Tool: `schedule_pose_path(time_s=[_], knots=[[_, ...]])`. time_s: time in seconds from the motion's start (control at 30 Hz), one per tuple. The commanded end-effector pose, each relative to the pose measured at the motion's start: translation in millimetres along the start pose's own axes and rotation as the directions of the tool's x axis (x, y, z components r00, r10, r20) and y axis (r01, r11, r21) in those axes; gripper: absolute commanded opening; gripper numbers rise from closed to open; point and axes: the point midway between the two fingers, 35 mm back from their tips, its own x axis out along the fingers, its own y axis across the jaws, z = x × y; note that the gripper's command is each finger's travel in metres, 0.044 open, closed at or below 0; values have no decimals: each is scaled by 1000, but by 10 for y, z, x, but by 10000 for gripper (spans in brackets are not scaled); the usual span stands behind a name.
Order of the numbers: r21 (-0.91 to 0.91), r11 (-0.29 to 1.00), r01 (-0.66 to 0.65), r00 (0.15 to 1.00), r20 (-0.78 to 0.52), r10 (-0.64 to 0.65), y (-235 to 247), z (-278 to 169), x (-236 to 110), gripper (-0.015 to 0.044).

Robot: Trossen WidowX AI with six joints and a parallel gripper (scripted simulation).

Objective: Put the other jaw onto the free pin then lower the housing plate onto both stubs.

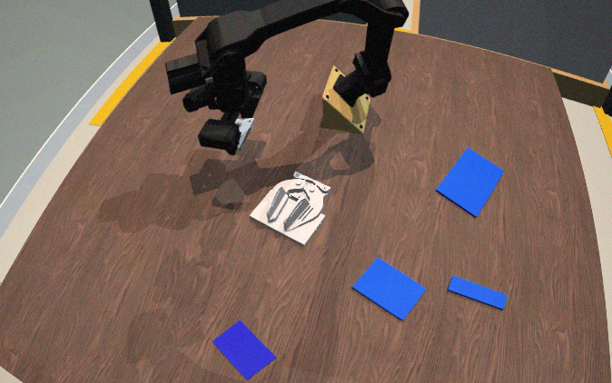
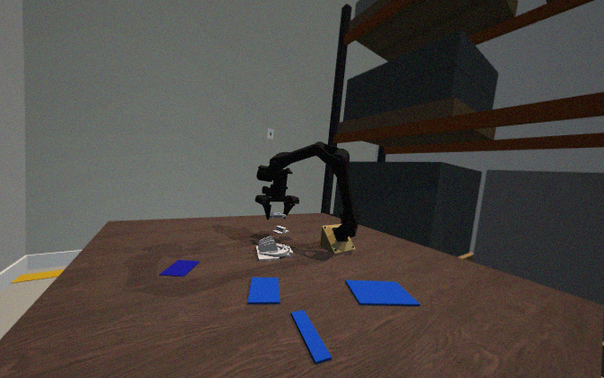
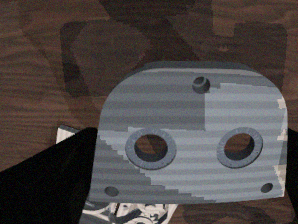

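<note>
Wrist view: tool (image 1: pixel 241 136) (image 2: pixel 279 218) (image 3: pixel 189 137) grips smooth, round-cornered, ring-holed plate (image 1: pixel 245 132) (image 2: pixel 278 215) (image 3: pixel 195 150).

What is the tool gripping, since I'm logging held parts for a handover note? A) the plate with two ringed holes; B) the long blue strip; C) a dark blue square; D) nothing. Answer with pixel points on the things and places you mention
A: the plate (image 1: pixel 245 129) (image 2: pixel 278 215) (image 3: pixel 165 182) sits between the tool's fingers, its two ringed holes facing the wrist view.
</note>
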Motion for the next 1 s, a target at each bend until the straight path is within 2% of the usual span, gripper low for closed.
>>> schedule_pose_path(time_s=[0.0,0.47,0.97], knots=[[-118,993,-3,1000,-5,3,51,-128,-3,351],[-463,886,-9,1000,-13,4,197,-503,19,351],[-765,643,-23,1000,-27,3,300,-915,63,351]])
